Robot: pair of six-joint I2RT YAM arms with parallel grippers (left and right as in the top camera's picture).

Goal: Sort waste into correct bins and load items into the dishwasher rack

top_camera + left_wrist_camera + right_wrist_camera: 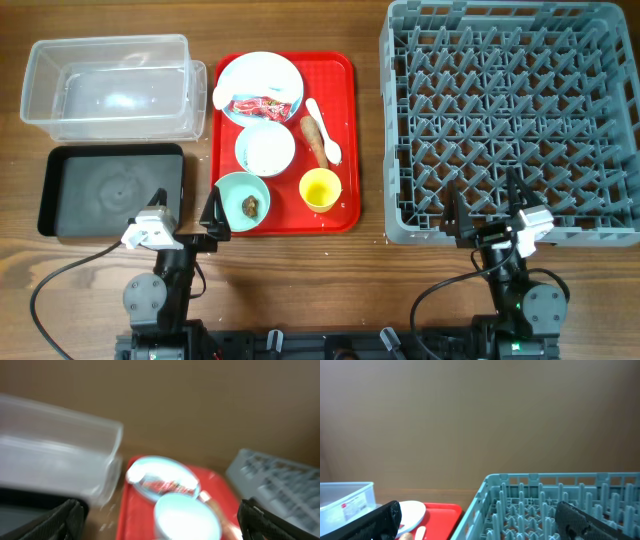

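Observation:
A red serving tray holds the round plate with the red-and-white wrapper and a white tissue at its left edge. It also holds a white bowl, a mint-green bowl with brown scraps, a yellow cup, a white spoon and a carrot-like stick. The grey rack is at the right and holds nothing. My left gripper is open and empty at the black tray's front right corner. My right gripper is open and empty over the rack's front edge.
The clear tub stands behind the black tray at the far left. The blurred left wrist view shows the tub, plate and white bowl ahead. The right wrist view shows the rack and the tray's corner.

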